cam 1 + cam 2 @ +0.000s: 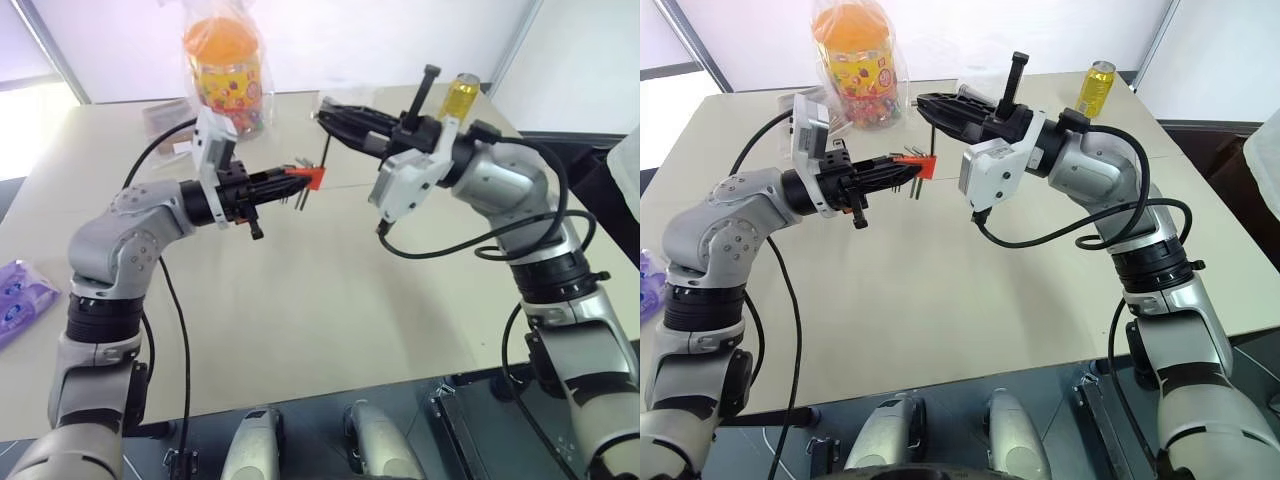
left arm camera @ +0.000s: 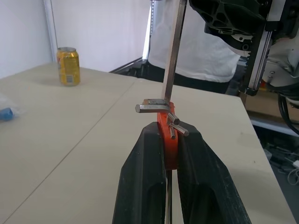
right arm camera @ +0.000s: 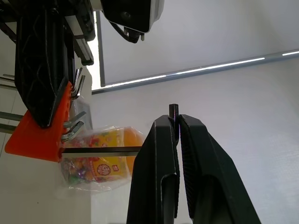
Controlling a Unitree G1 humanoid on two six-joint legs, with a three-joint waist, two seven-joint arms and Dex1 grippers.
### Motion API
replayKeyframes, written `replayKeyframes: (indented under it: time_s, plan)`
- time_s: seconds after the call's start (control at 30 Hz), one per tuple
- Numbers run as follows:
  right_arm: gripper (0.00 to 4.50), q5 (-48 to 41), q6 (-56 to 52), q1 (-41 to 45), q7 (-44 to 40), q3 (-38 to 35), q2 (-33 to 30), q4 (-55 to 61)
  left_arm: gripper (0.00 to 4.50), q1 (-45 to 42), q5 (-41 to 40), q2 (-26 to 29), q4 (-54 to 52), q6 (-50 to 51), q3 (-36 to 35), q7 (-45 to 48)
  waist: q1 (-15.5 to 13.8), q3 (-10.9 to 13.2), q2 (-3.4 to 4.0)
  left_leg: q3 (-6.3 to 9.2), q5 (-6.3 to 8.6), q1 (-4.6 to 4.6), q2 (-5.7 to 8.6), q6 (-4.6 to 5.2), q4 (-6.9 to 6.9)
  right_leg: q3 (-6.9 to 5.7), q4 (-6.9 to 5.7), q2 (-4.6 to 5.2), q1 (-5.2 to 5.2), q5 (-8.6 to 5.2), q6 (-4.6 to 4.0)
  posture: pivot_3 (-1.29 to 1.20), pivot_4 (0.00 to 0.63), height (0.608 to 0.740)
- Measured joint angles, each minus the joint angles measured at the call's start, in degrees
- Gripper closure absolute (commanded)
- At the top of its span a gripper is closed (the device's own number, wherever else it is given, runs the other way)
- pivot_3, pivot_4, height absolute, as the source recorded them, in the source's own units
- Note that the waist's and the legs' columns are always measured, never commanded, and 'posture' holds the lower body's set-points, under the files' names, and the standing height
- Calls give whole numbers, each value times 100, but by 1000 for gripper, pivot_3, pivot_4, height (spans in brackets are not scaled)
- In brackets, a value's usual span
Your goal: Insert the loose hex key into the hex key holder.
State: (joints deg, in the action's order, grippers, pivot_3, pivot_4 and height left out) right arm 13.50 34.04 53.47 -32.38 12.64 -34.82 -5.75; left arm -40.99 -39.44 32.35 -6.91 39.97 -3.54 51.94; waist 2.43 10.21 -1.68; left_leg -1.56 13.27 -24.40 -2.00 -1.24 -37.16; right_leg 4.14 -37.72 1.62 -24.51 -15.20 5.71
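Left tool clenched on hex key holder; right tool pinching loose hex key at holder.

Silver jointed arms, black cables, white wrist cameras, black grippers

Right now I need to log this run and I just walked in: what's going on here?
The left end effector is shut on the orange-red hex key holder, held above the table. The right end effector is shut on the loose hex key, whose long shaft meets the holder.
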Motion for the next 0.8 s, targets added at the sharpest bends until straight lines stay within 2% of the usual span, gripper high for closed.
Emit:
replayKeyframes:
  time_s: [0.77,0.8]
  plan:
    - [4460,-383,-620,-220,-336,-74,81,273,4500,-19,-80,-67,-4,95,-4,-121,-2,0,0,0,0,0,0,0,-1,0,-1,0,0,0,0,0,150,740]
    - [4132,-391,-636,-248,-354,-82,83,298,4500,-19,-80,-76,-4,98,-4,-122,-2,0,0,0,0,0,0,0,-1,0,-1,0,0,0,0,0,150,740]
